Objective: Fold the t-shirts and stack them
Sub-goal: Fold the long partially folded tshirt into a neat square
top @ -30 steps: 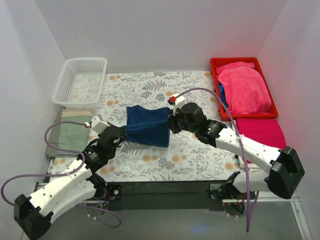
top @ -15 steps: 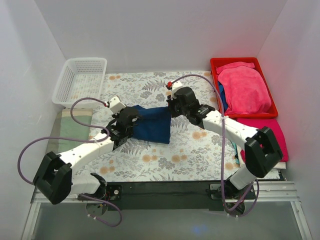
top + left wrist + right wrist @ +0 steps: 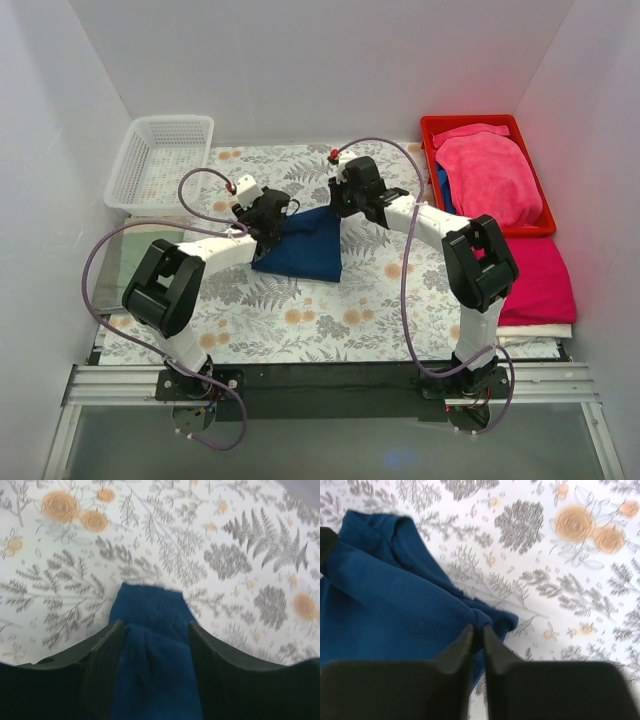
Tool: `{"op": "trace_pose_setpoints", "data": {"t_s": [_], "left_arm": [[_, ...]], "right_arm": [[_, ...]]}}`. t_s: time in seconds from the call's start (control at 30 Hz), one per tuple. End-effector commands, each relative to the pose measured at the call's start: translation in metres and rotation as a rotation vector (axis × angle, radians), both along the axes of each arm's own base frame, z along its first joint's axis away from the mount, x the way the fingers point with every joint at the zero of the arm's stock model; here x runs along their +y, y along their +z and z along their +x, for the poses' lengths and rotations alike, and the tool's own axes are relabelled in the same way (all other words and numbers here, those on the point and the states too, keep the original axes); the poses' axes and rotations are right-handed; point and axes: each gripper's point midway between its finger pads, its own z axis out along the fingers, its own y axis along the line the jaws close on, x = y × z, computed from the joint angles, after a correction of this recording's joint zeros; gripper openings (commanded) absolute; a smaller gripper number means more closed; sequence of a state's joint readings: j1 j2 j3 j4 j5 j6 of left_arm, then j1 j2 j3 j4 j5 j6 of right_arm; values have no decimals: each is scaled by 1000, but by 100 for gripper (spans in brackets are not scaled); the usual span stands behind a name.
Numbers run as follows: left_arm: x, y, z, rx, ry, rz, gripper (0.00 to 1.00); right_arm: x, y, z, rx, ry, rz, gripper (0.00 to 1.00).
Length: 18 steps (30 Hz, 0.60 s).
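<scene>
Navy t-shirt [image 3: 305,248] lies folded mid-worktop [image 3: 300,325], its far edge running left-right between my tools. My left tool [image 3: 152,630] is wide, cloth loose between the fingers. Right tool [image 3: 477,630] is narrow at the far-right corner; I cannot tell if it pinches. Right arm is nearer the pink stack [image 3: 530,270].

The left arm [image 3: 205,250] and right arm [image 3: 420,215] had white shells and black joints, each trailing a lilac cable [image 3: 404,290]. The left gripper [image 3: 155,627] and right gripper [image 3: 477,628] had matte black, wedge-shaped fingers.

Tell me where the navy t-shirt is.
In the top view, the navy t-shirt lies folded near the middle of the floral mat, between the left gripper and the right gripper.
</scene>
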State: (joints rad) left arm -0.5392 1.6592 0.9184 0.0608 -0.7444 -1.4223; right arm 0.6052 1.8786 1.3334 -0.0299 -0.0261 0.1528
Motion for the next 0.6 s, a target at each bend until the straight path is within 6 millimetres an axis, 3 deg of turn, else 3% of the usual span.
{"op": "trace_pose_setpoints", "data": {"t_s": [0.0,0.03,0.07,0.17,0.27,0.4,0.43,0.5,0.57], "left_arm": [[8,42,37,-107,58,9,54],[9,46,44,-111,71,27,56],[7,63,53,-138,69,38,61],[1,91,61,-183,30,38,64],[-11,109,58,-203,-50,13,65],[-31,104,37,-153,-206,-30,65],[-32,90,26,-111,-226,-22,65],[-45,86,12,-83,-296,-66,63],[-46,65,-5,-14,-329,-80,59]], "right_arm": [[7,47,41,-114,-9,73,25],[6,54,48,-129,-14,81,28],[4,68,58,-148,-23,89,29],[-3,83,68,-173,-48,70,34],[-10,91,65,-187,-59,56,38],[-11,76,32,-108,-18,80,37],[-11,71,24,-91,-18,79,37],[-14,59,8,-53,-13,77,36],[-9,54,-3,-30,0,89,36]]}}
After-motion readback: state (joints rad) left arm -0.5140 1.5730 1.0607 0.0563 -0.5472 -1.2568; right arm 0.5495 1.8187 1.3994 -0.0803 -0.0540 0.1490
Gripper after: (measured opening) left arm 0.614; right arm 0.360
